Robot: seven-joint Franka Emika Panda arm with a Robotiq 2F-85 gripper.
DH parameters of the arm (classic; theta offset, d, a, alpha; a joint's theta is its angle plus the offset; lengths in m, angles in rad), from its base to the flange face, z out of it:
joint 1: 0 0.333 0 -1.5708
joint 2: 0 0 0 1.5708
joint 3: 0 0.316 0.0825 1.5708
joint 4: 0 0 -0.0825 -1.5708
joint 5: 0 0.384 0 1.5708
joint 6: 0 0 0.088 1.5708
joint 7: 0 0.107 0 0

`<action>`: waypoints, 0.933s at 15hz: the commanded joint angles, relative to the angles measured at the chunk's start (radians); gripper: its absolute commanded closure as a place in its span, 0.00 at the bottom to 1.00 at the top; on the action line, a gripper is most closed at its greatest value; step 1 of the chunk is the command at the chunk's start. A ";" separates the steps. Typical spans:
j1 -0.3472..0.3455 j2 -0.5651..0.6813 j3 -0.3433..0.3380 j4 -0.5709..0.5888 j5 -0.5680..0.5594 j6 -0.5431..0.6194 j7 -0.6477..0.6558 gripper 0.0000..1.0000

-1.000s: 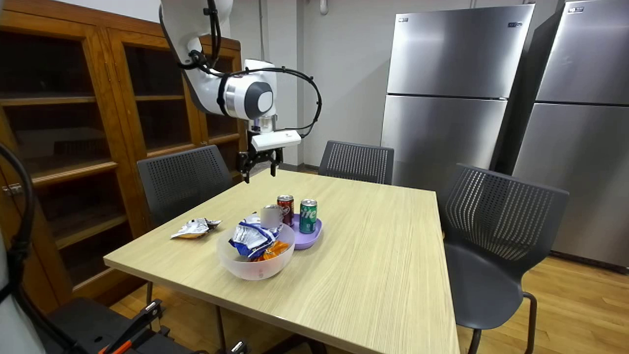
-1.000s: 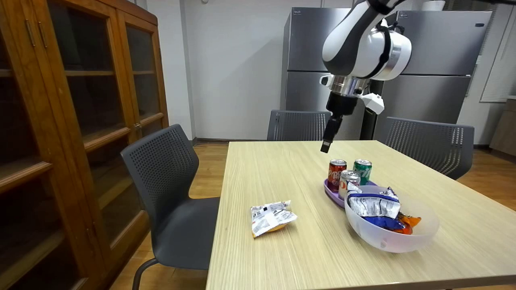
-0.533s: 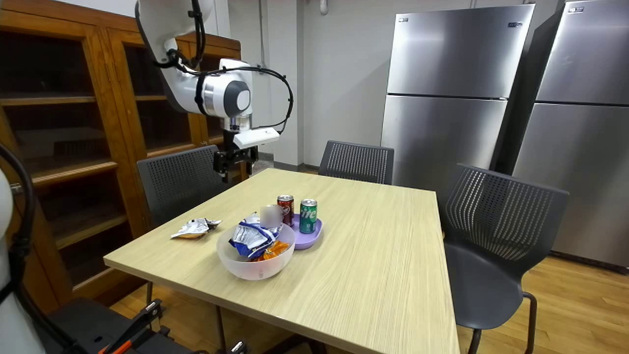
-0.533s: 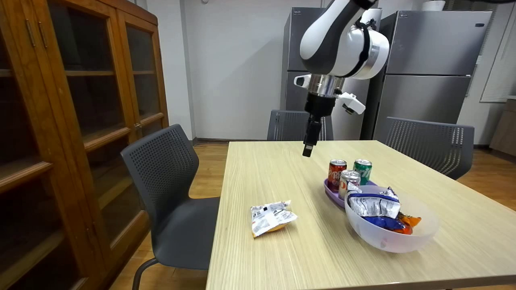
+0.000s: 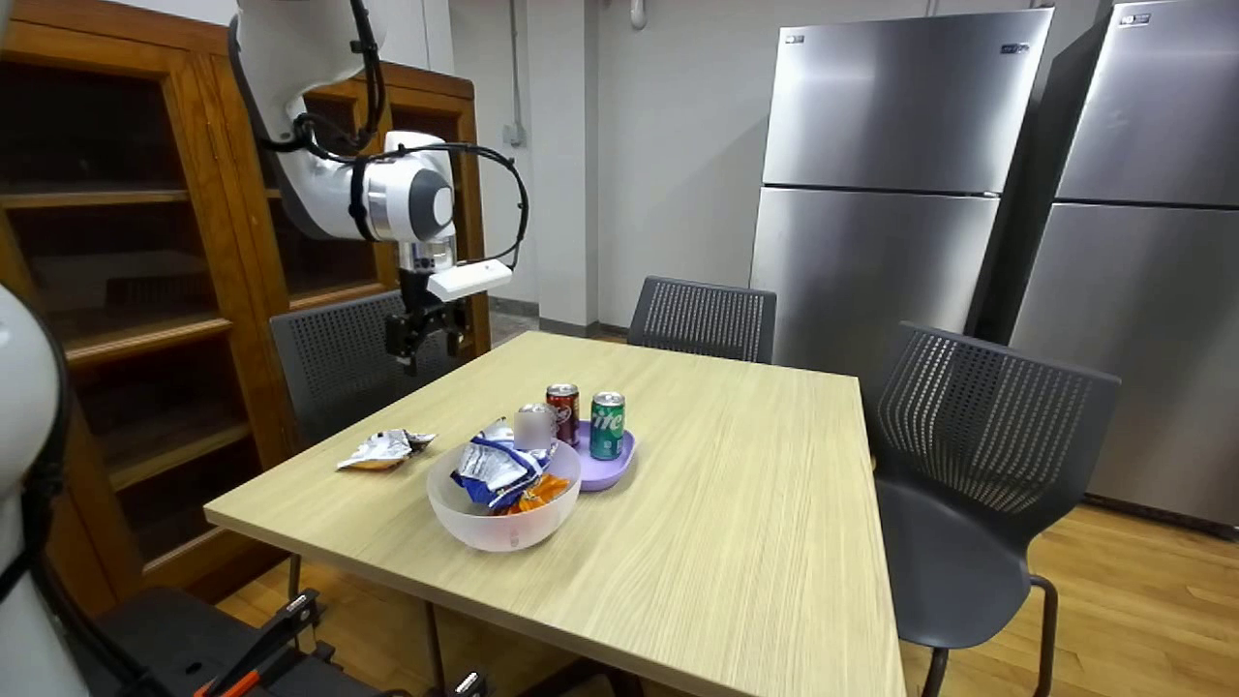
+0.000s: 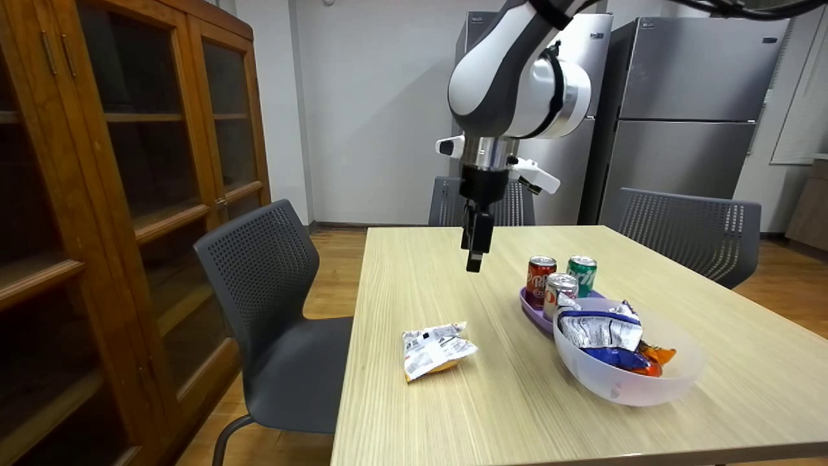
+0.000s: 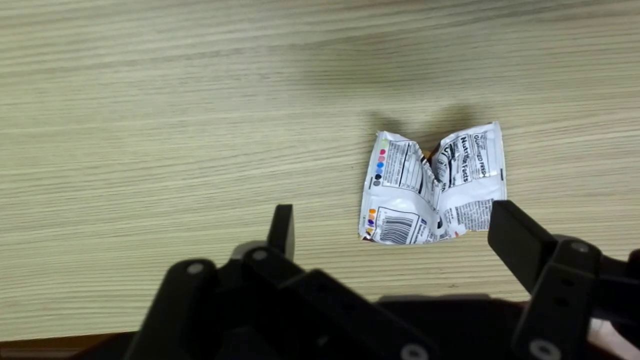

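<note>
The claw [image 5: 432, 354] is being held raised above the worktop [image 7: 150, 150], its two fingers standing spread wide; nothing is being gripped or touched. The snack packet [image 7: 432, 200] is being supported by the worktop below the claw. In the wrist view it is being framed between the fingers, mostly past the fingertip line and nearer the finger at the right of that view. Its long axis is being judged to run roughly from finger to finger, the central crease being set across it. A white back printed with a barcode, nutrition panel and coloured dots is being presented upward; orange is being exposed beneath in both exterior views. Farther to one side of the claw, a red can [image 6: 541, 285], a silver can [image 6: 560, 294] and a green can [image 5: 607, 434] are being carried by a purple tray [image 5: 600, 472]. Beyond these, further packets [image 6: 601, 333] are being contained by a translucent bowl [image 6: 614, 387].
</note>
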 commanded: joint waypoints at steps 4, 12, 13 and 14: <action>0.067 0.047 -0.008 0.013 -0.080 -0.012 0.027 0.00; 0.114 0.112 -0.003 0.030 -0.106 -0.020 0.046 0.00; 0.118 0.120 -0.004 0.033 -0.108 -0.019 0.048 0.00; 0.124 0.130 -0.009 0.037 -0.113 -0.015 0.052 0.00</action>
